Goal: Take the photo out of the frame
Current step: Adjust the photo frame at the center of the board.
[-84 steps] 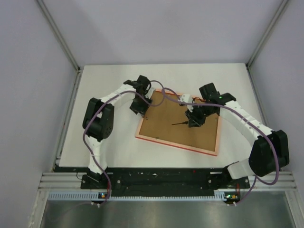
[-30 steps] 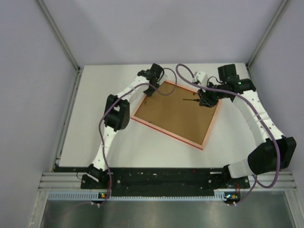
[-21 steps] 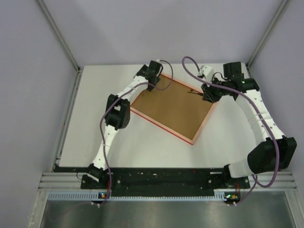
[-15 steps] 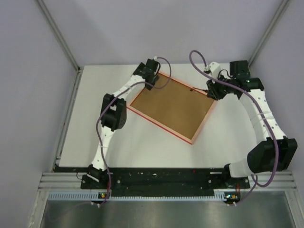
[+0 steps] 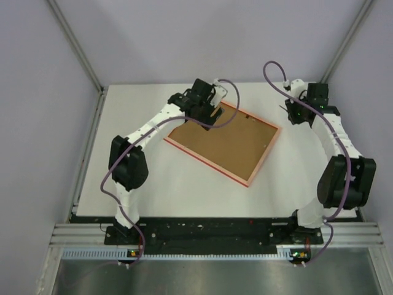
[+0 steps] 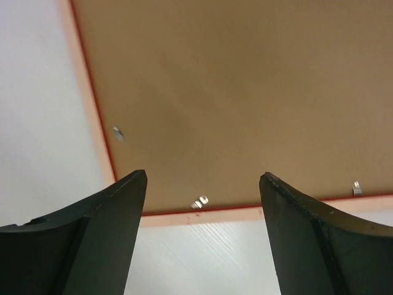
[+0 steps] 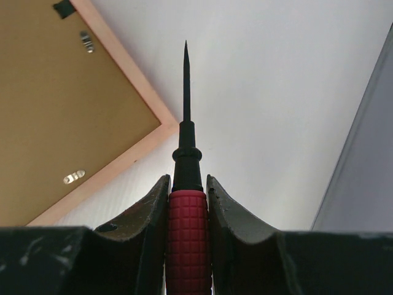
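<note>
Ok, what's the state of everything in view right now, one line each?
frame: face down, flat on the table, brown back up.
retaining tabs: on the back near the rim; turned aside or not, cannot tell.
photo: not visible.
left gripper: open, empty, over a corner of the frame.
right gripper: shut on the screwdriver, beside the frame.
screwdriver: gripped by its red handle, tip clear of the frame.

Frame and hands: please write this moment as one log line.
frame: back up | left hand: open over its corner | right hand: shut on screwdriver
</note>
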Motion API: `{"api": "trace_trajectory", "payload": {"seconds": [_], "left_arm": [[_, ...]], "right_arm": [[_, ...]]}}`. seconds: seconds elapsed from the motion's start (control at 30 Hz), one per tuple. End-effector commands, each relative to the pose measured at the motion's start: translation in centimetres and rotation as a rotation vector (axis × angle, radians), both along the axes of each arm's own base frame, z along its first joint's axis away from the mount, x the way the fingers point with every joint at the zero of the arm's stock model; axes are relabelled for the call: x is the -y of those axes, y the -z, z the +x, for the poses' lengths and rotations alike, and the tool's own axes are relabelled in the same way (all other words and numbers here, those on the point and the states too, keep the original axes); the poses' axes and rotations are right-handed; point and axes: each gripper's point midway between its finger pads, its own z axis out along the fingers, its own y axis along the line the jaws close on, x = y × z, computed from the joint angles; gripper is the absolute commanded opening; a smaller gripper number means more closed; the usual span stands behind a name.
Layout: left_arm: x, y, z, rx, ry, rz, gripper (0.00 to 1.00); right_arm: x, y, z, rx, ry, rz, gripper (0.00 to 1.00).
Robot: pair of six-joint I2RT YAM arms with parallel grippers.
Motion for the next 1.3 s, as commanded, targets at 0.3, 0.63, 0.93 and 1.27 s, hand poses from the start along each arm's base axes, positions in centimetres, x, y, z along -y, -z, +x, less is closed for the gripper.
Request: {"api": "trace_trajectory", "payload": {"seconds": [0.3,0.63,0.93,1.27], "left_arm": [[-2.9,6.6,-13.4,-0.474,0.256,-0.007,0.72],[-4.7,9.1,-16.2,-0.547,0.279,0.040,0.64],[-6.4,11.8,-16.5,-0.559,0.229,0.114,0.64],[-7.3,13.8,-15.9,-0.559,0.184,0.172,0.65]], "right_arm": [[5.0,4.6,8.7,0.076,0.214,-0.053,0.00],[4.2,7.2,9.5,0.092,0.189,-0.023,0.00],[1.9,7.8,9.9,0.134,0.139,-0.045,0.00],[0.0,10.9,11.7,0.087,0.105,-0.049,0.00]]}}
